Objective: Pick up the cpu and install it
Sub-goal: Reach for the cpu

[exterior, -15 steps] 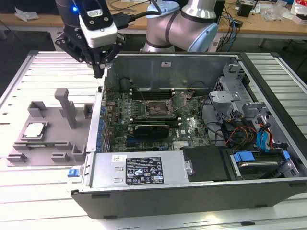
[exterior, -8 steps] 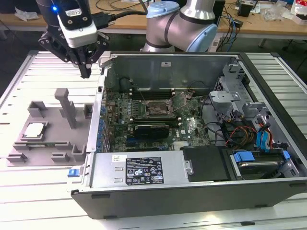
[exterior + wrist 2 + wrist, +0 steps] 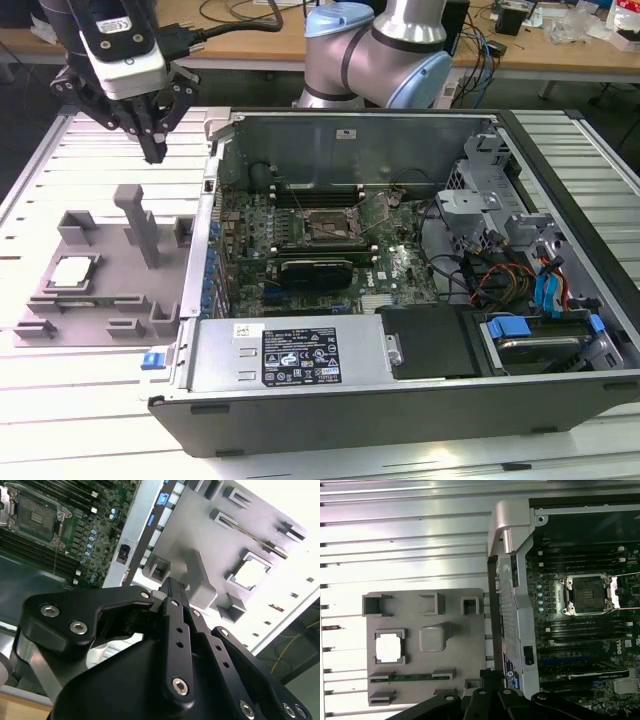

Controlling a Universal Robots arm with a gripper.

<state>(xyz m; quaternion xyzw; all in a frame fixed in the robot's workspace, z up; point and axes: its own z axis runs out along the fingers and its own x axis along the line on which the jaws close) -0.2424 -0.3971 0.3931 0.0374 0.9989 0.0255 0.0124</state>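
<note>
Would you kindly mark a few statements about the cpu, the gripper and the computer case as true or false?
1. The cpu lies in the gray holder outside the computer case. True.
2. The gripper grips the cpu. False: it hangs above the holder, apart from the cpu.
3. The socket on the motherboard holds no cpu. True.
4. The computer case is closed. False: it lies open, with the motherboard showing.
</note>
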